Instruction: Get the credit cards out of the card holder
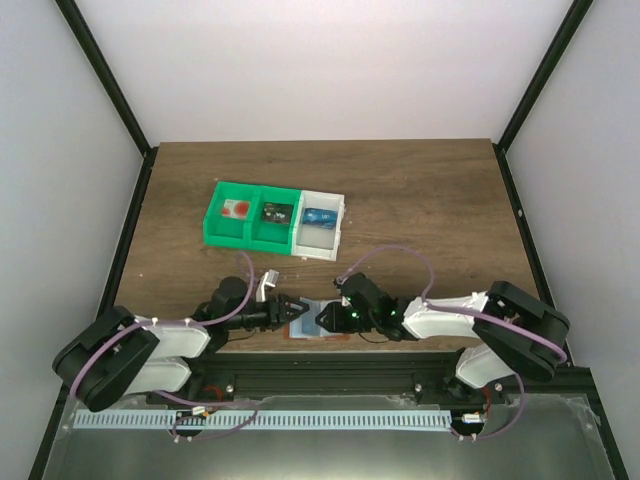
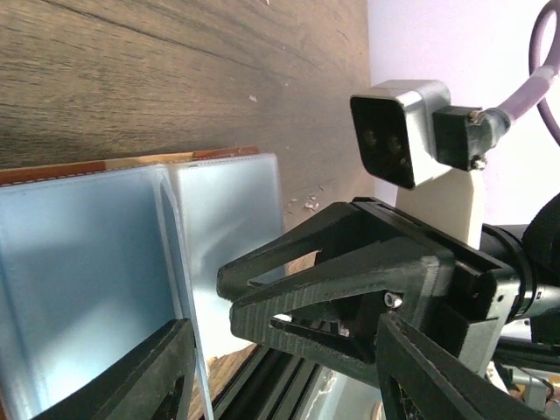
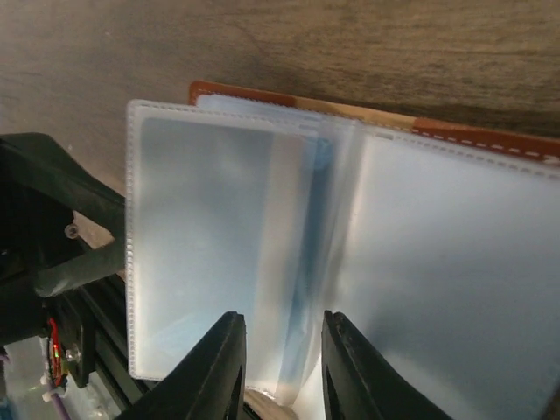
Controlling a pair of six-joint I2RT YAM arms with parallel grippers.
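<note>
The card holder (image 1: 309,329) lies open at the table's near edge between both grippers. Its orange-brown rim (image 3: 472,138) frames pale blue clear sleeves (image 3: 201,236). My right gripper (image 3: 283,354) is open, its fingers a little apart, both on the same side of a raised sleeve leaf (image 3: 302,289). A darker blue streak runs along that leaf; whether it is a card I cannot tell. My left gripper (image 2: 280,385) is part open at the holder's near side, an upright sleeve edge (image 2: 179,280) beside its left finger (image 2: 140,376). A blue credit card (image 1: 320,215) lies in the white bin.
The green bin (image 1: 222,232) and the white bin (image 1: 322,238) stand side by side behind the holder. The green bin holds a pale card with a red mark (image 1: 237,209) and a dark item (image 1: 277,212). The right gripper's black jaws (image 2: 350,289) face my left fingers.
</note>
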